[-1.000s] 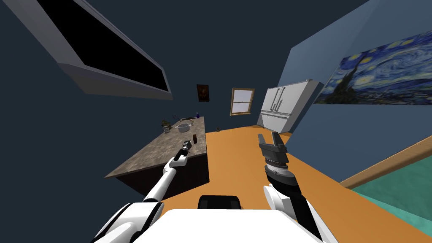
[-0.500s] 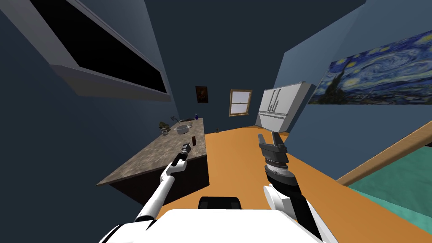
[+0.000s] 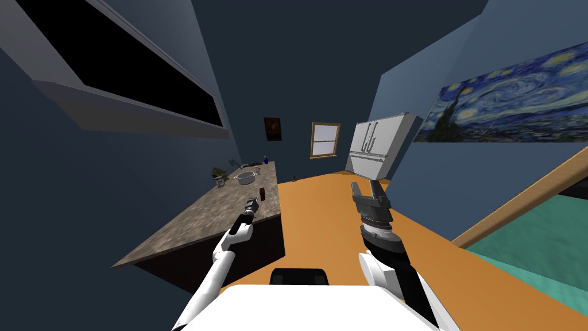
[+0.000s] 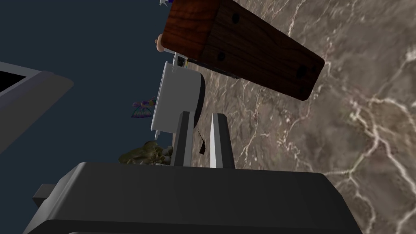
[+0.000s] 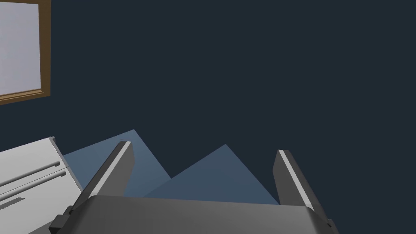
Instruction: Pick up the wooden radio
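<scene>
The radio (image 3: 262, 193) is a dark brown wooden block standing on the brown marbled counter (image 3: 201, 221), near its right edge. From the left wrist, the radio (image 4: 243, 53) lies a little beyond the fingertips and off to one side, untouched. My left gripper (image 3: 251, 202) hovers over the counter just short of it. Its fingers (image 4: 183, 138) stand a little apart with nothing between them, so the left gripper (image 4: 201, 115) is partly open and empty. My right gripper (image 3: 367, 187) is raised over the orange floor, open and empty (image 5: 203, 148).
A white pot (image 3: 245, 177) and a small plant (image 3: 219, 174) stand on the counter beyond the radio; the left wrist sees the pot (image 4: 176, 99) straight past its fingers. A white fridge (image 3: 373, 150) stands at the far wall. The orange floor (image 3: 321, 230) runs beside the counter.
My head view has swung a little, so the counter and walls have shifted. My left forearm has drawn in lower; its gripper stays just short of the radio. The right arm has not moved.
</scene>
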Motion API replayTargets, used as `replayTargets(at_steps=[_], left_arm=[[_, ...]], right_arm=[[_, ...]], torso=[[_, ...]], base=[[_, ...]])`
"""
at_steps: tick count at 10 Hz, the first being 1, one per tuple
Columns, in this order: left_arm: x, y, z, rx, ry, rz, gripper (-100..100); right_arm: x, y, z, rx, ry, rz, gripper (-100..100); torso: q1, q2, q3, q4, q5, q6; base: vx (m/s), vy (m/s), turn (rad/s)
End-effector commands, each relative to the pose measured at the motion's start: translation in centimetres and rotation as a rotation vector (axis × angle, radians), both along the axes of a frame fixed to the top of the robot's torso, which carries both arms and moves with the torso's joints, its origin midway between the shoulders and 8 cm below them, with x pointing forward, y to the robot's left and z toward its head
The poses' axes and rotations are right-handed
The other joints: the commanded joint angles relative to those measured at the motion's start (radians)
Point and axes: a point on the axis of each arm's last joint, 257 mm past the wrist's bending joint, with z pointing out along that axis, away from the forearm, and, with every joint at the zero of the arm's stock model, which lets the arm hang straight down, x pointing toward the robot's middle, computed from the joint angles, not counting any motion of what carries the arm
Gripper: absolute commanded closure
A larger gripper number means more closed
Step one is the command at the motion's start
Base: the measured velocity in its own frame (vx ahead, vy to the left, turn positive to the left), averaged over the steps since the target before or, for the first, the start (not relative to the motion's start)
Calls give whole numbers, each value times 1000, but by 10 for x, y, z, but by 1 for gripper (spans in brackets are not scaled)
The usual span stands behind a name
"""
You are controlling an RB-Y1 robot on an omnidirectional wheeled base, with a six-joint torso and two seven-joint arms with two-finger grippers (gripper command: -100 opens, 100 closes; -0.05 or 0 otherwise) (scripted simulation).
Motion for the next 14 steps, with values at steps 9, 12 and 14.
replayTargets(at_steps=[9,12,14], left_arm=[[-60,14,13,16,-1,66,100],[-85,22,17,27,11,103,100],[-86,22,38,40,-26,101,100]], right_arm=[[0,0,0,0,0,0,0],[0,0,0,0,0,0,0],[0,0,0,0,0,0,0]], torso=[[0,0,0,1,-1,0],[-1,1,1,1,-2,1],[-2,2,2,2,-2,0]], base=[[29,21,-41],[33,35,-58],[13,11,1]])
